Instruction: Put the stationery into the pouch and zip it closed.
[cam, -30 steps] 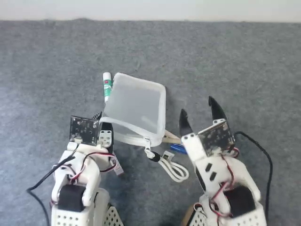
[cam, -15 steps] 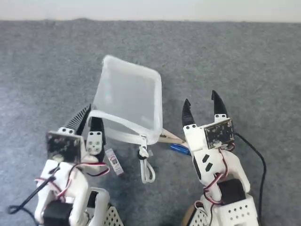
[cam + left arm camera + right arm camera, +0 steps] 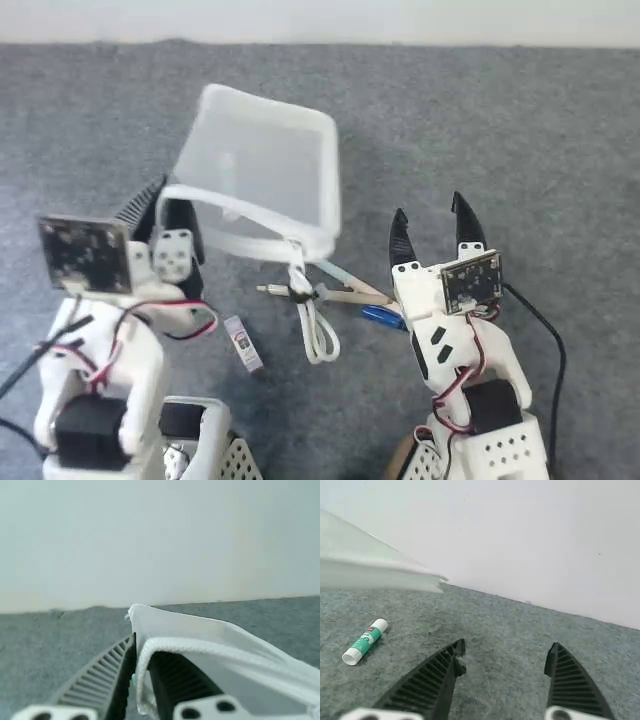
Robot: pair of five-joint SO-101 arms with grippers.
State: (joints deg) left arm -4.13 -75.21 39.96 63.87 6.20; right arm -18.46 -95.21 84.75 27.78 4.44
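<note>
Toward the near left of the table, the left gripper is clamped on the zip rim of the pouch. The white edge is pinched between its two black fingers. That corner is held up off the table, so the translucent pouch tilts over the table's left middle with its open mouth toward the near edge. From the rim's other end a white cord loop hangs down onto the table. By the right part of the near edge, the right gripper is spread wide and holds nothing, its tips pointing toward the far edge. Just beside it, between the two arms, lie two long pens or pencils and a short blue item, close together. A small block lies near the left arm. A glue stick lies flat on the table below the pouch's raised edge.
</note>
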